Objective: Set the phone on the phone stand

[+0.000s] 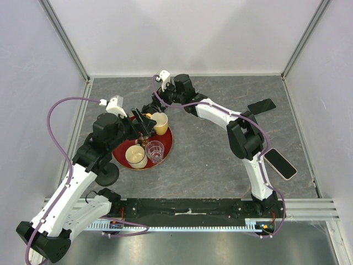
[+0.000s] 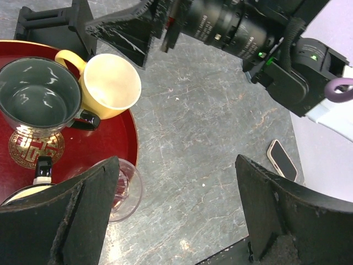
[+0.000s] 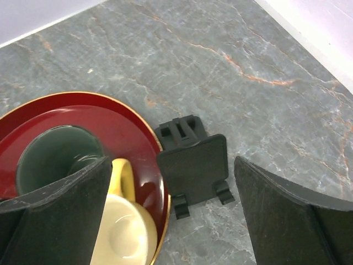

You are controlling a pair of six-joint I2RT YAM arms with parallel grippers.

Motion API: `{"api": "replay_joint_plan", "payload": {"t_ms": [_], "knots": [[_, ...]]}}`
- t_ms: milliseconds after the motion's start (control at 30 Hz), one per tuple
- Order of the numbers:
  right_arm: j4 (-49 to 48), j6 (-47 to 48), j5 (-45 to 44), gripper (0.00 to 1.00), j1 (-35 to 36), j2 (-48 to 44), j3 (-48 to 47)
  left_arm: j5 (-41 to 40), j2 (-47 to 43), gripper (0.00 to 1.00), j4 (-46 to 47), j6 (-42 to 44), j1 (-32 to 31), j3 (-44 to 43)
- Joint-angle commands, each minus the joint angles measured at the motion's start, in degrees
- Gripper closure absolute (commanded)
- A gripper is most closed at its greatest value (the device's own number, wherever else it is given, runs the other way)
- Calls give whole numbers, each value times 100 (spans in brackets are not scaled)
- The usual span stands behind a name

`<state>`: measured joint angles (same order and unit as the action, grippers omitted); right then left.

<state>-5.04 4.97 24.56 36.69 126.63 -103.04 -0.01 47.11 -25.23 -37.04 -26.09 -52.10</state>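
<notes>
From above, find the phone (image 1: 280,164) lying flat and screen-up at the right of the frame, just beside the right arm's lower link. Find the phone stand (image 1: 107,175) at the far edge of the red tray of cups, by the right gripper, well apart from the phone. See the left gripper (image 1: 142,127) and the right gripper (image 1: 150,108) both over the tray's far side, neither near the phone. In the left wrist view, read fingers spread wide with nothing between them, hanging over the tray beside a yellow cup (image 2: 110,83), a grey cup (image 2: 36,94) and a clear glass (image 2: 128,190); spot the phone again, small, at the right edge of the frame. In the right wrist view, read the same released, empty state, here above a black hinged plate (image 3: 193,160) resting just off the tray rim. Judge the step as the reach for the phone stand, well under way. Keep the right gripper clear of the cups first, then come down square over the stand. Set the fingertips either side of it, and close gently. Carry it high past the tray, and mind the left arm crowding the stand.
</notes>
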Motion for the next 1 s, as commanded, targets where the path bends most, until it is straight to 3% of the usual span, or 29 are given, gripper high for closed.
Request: {"api": "replay_joint_plan", "payload": {"t_ms": [0,600,833,967], "knots": [[300,206,-425,2,5,423,-672,151,-9,9,308,-216,16,24],[891,513,-575,10,190,1206,-1587,230,17,9,475,-269,16,59],[899,531,-671,24,207,1347,-1745,379,210,9,853,-453,16,68],[899,505,-672,36,216,1382,-1815,484,526,12,1580,-629,16,51]]}}
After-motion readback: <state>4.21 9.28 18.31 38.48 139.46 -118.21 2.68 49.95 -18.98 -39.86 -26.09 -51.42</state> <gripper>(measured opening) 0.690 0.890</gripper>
